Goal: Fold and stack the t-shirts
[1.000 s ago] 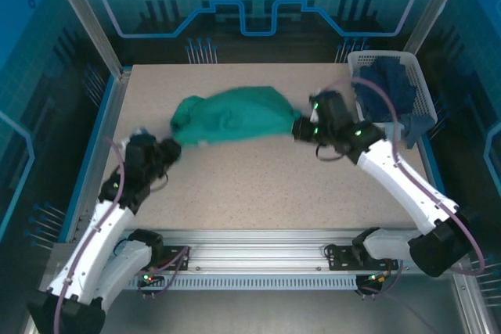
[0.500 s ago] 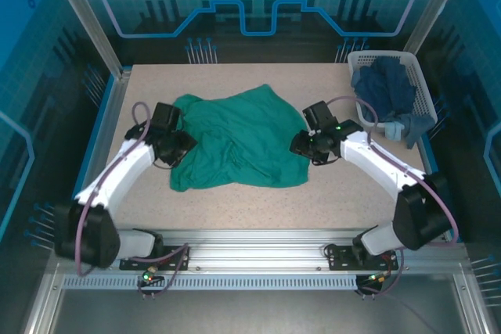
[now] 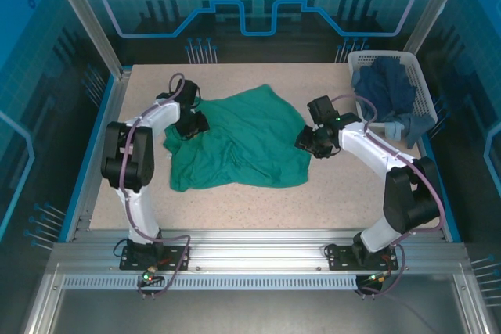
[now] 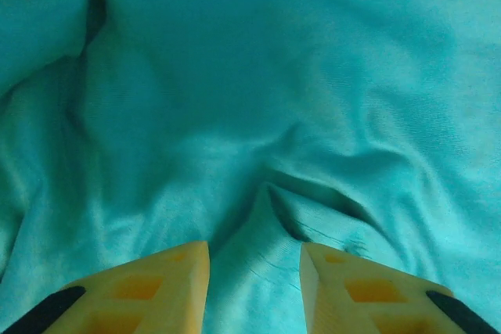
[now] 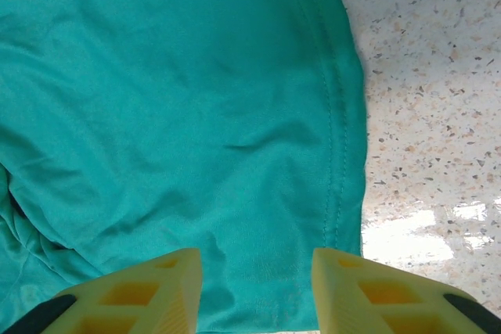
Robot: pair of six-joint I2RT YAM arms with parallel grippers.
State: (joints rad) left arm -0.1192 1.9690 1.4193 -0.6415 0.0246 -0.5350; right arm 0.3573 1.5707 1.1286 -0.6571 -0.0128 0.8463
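- The green shirt [image 3: 239,142] is lying spread but rumpled on the table [image 3: 235,201]. Its near edge is bunching into folds, so I judge it is being laid out flat and the folding proper is not yet begun.
- The left hand [image 3: 196,125] is sitting over the shirt's far left part. The right hand [image 3: 307,142] is sitting at the shirt's right edge. The two are likely flanking it so the cloth can be pulled taut between them.
- The left wrist view is showing what the top view is hiding. The left hand [image 4: 254,260] is standing partly open, its fingers apart with a raised ridge of cloth [image 4: 258,76] lying between them, not pinched.
- The right wrist view is showing the right hand [image 5: 257,271] also parted and gripping nothing. It is hanging just above the shirt's stitched hem [image 5: 338,115], with bare table [image 5: 423,76] showing beyond that hem.
- Only the top view is giving the shirt's whole outline and how crooked it is lying. The wrist views are adding wrinkles and seams.
- The navy shirts [image 3: 383,87] are waiting heaped in the basket [image 3: 423,91], beyond the green shirt's right side and well apart from it. One is spilling over the rim.
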